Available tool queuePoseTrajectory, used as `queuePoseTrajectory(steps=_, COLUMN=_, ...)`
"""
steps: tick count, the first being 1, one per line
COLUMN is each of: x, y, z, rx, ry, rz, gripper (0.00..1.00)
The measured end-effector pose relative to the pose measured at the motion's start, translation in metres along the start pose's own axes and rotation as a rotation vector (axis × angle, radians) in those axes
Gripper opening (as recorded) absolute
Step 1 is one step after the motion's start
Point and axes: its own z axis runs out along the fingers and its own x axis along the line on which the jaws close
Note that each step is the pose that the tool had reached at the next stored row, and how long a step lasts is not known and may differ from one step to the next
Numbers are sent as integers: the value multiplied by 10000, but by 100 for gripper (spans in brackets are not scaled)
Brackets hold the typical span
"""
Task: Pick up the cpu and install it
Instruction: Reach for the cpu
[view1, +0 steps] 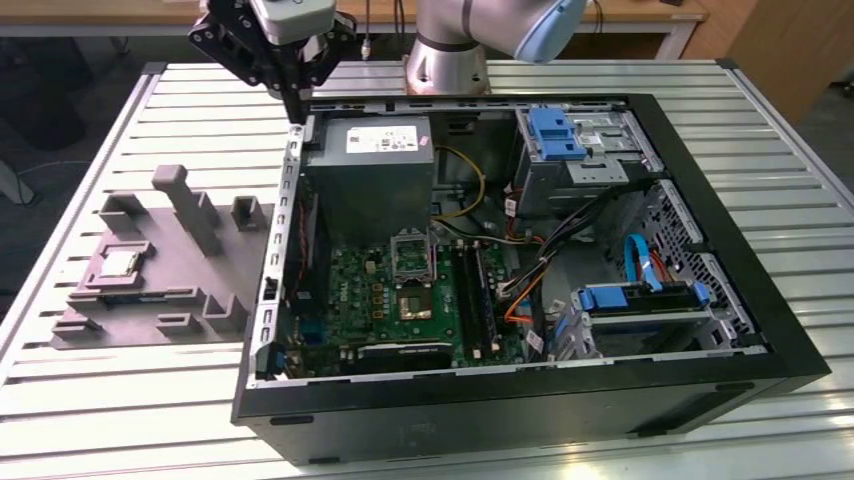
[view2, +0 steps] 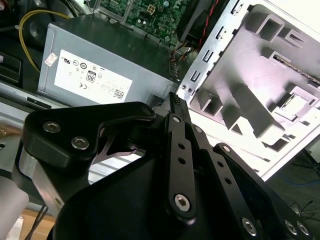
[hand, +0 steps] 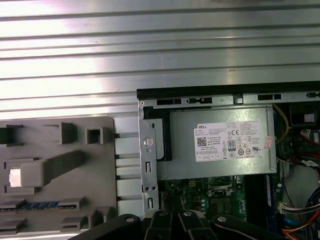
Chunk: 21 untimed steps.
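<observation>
The cpu (view1: 120, 262) is a small silvery square chip lying in a recess of the grey fixture block (view1: 167, 300) on the exterior view's left, outside the case. It also appears as a pale square in both wrist views (view2: 296, 106) (hand: 16, 177). My gripper (view1: 295, 102) hangs high over the far left corner of the open computer case (view1: 534, 400), well away from the cpu. Its black fingers (view2: 176, 107) are shut together with nothing between them. The silver socket frame (view1: 411, 250) sits on the green motherboard (view1: 387, 310) inside the case.
A large grey box with a white label (view1: 378, 170) fills the case's far left corner, right below the gripper. Drive cages with blue parts (view1: 641, 300) and loose cables (view1: 534, 270) crowd the exterior view's right side. The case and fixture rest on a slatted metal table (view1: 134, 410).
</observation>
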Motion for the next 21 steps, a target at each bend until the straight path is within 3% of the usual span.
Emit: queuePoseTrajectory(steps=21, x=84, y=-6, z=1, rx=1, ry=1, rz=0, gripper=11)
